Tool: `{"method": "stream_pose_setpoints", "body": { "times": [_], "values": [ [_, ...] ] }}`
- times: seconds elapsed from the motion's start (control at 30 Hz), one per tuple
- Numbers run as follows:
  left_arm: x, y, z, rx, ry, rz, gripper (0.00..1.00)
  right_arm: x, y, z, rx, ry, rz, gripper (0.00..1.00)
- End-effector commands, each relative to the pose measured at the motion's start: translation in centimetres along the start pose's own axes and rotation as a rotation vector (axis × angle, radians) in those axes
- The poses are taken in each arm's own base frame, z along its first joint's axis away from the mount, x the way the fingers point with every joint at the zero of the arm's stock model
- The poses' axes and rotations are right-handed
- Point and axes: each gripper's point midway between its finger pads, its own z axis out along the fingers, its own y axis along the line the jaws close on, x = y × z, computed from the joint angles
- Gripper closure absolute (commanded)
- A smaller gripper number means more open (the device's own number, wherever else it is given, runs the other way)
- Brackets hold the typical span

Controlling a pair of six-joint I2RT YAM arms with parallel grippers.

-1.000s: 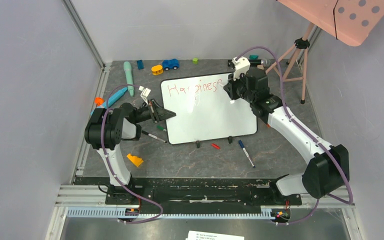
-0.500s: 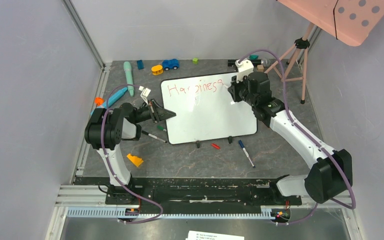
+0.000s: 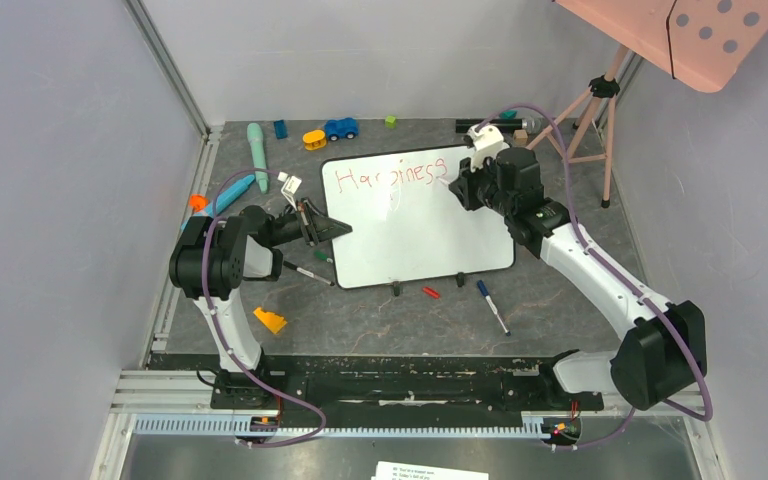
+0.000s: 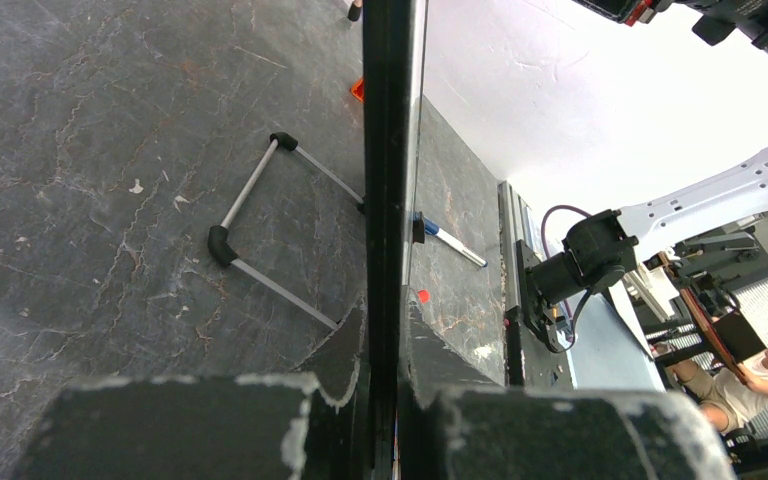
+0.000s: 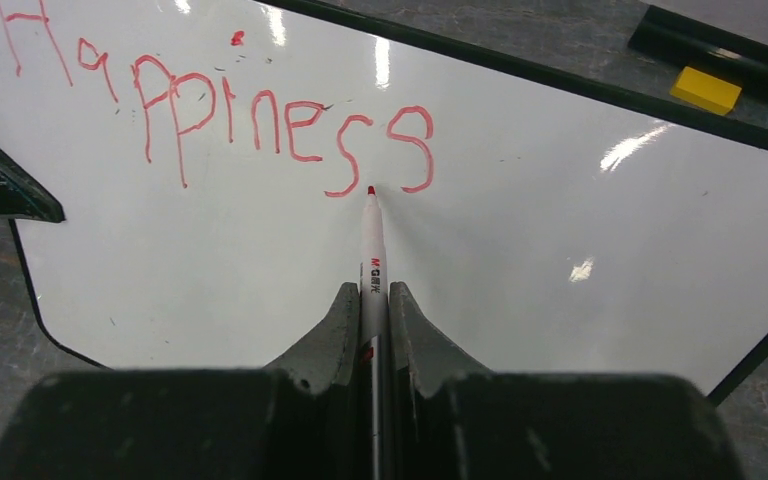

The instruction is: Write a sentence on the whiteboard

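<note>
The whiteboard is propped at a tilt on the dark table, its black rim edge-on in the left wrist view. One red word, "Happiness", runs along its top, clear in the right wrist view. My right gripper is shut on a white red-tipped marker; its tip sits just below the last two letters. My left gripper is shut on the board's left rim, jaws either side of it.
Loose markers and a red cap lie in front of the board, another marker at its left. Toys line the back. A pink dotted panel on a tripod stands back right.
My right gripper with the marker has shifted slightly right and down along the top line; the last "s" has been finished. The left arm and board have not moved.
</note>
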Motion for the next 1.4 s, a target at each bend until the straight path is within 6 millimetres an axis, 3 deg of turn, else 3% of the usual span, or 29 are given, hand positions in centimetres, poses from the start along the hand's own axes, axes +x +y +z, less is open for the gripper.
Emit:
{"method": "stream_pose_setpoints", "body": {
  "times": [0.0, 0.17, 0.3, 0.5, 0.83, 1.1, 1.37],
  "values": [
    [0.0, -0.7, 0.2, 0.032, 0.004, 0.146, 0.98, -3.8, 1.5, -0.7, -0.08, -0.125, 0.026, 1.0],
    [0.0, -0.7, 0.2, 0.033, 0.005, 0.143, 0.98, -6.2, 2.0, -4.0, -0.088, -0.306, 0.047, 1.0],
    [-0.1, -0.6, 0.2, 0.032, 0.004, 0.143, 0.98, -5.4, 2.2, -5.7, -0.089, -0.337, 0.053, 1.0],
    [0.0, -0.7, 0.2, 0.033, 0.006, 0.144, 0.98, -3.9, 0.5, -8.7, 0.021, -0.412, 0.078, 1.0],
    [0.0, -0.7, 0.2, 0.037, 0.009, 0.143, 0.98, -0.3, -1.3, -9.6, 0.125, -0.368, 0.048, 1.0],
    [-0.1, -1.1, 0.1, 0.037, 0.005, 0.163, 0.98, 0.8, -1.0, -10.1, 0.114, -0.344, 0.044, 1.0],
    [-0.2, -0.9, 0.0, 0.028, -0.003, 0.172, 0.98, 0.5, -2.1, -10.7, 0.179, -0.3, 0.015, 1.0]
  ]
}}
